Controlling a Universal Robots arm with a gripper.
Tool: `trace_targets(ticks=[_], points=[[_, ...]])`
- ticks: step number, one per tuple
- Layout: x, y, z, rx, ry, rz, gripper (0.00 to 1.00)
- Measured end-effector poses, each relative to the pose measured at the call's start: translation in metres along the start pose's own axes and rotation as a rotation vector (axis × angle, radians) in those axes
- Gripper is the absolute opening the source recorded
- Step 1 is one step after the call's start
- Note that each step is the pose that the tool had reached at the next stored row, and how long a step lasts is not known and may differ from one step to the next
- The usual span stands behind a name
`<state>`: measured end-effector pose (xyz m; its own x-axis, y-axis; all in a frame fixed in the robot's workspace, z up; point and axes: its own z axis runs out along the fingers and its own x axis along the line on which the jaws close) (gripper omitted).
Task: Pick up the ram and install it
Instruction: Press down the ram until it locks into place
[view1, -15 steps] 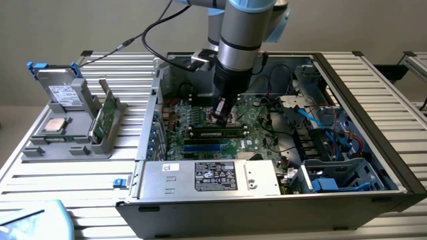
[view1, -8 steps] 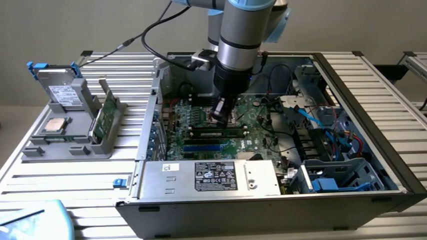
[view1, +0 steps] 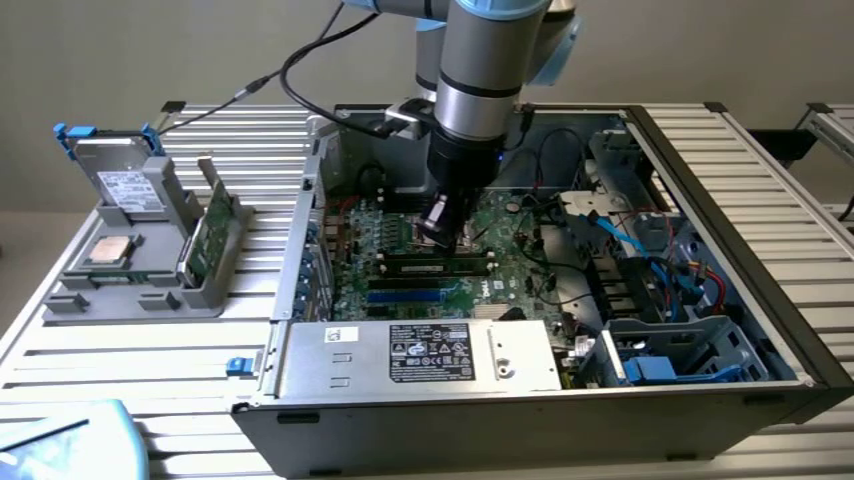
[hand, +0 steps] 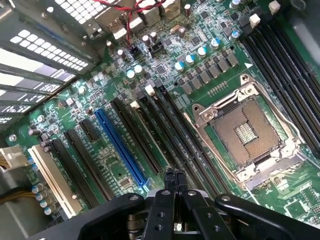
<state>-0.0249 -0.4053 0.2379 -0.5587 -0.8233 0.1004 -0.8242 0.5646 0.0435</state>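
Note:
In the exterior view the ram (view1: 430, 266), a slim dark stick with a pale label, lies along a slot on the green motherboard (view1: 514, 255) inside the open computer case (view1: 747, 230). My gripper (view1: 438, 236) hangs just above and behind it, pointing down at the board. In the wrist view the gripper (hand: 175, 177) is shut, its two black fingertips (hand: 170, 176) pressed together with nothing between them, right over the long black memory slots (hand: 165, 125) beside the open processor socket (hand: 248, 131). I cannot tell whether the fingertips touch the ram.
A grey holder (view1: 134, 290) at the exterior view's left carries an upright bright-green board (view1: 204, 235), a square silver chip (view1: 110, 250) and a drive (view1: 127, 185). The power supply (view1: 420, 355), drive cages (view1: 667, 350) and loose cables (view1: 627, 230) crowd the case. A blue slot (hand: 121, 150) lies nearby.

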Motion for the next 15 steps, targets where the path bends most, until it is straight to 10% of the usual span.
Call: trace_targets(ticks=[15], points=[[0.0000, 0.0000, 0.0000, -0.0142, -0.0090, 0.193, 0.11]])
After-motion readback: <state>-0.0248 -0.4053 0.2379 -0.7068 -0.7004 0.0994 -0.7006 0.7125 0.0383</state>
